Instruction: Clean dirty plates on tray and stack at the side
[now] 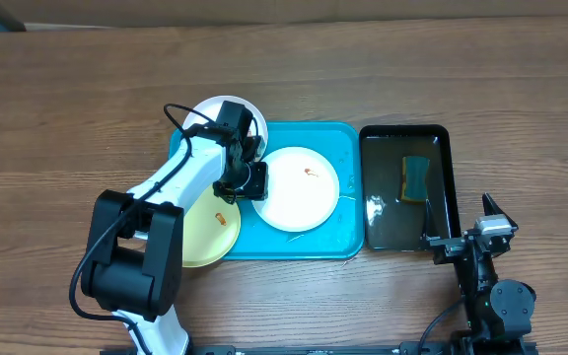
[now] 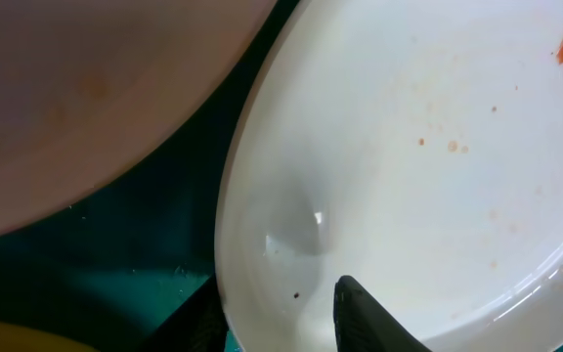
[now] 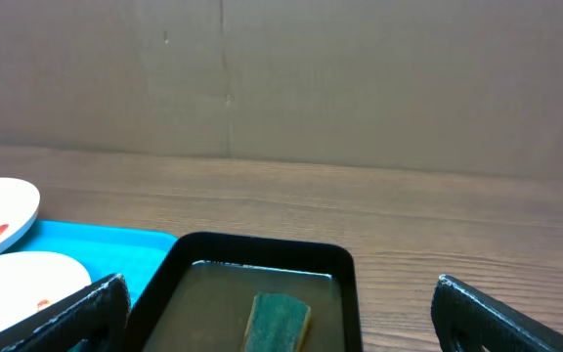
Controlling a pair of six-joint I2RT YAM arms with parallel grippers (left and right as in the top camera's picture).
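The turquoise tray [image 1: 343, 138] lies mid-table. A white plate [image 1: 304, 192] with an orange smear rests in its middle. A second white plate [image 1: 205, 113] overhangs the tray's back left corner, partly under my left arm. The pale yellow-green plate [image 1: 205, 237], also smeared, overhangs the front left corner. My left gripper [image 1: 252, 182] is at the middle plate's left rim. In the left wrist view its fingers [image 2: 280, 293] are closing on that plate [image 2: 428, 176], one under the rim, one inside. My right gripper [image 1: 461, 240] is open and empty near the front right edge.
A black tray [image 1: 405, 130] holding brownish water and a green-yellow sponge [image 1: 415, 178] stands right of the turquoise tray. In the right wrist view the sponge [image 3: 279, 321] and black tray [image 3: 262, 244] lie just ahead of my open right gripper [image 3: 281, 293]. Bare wood surrounds both trays.
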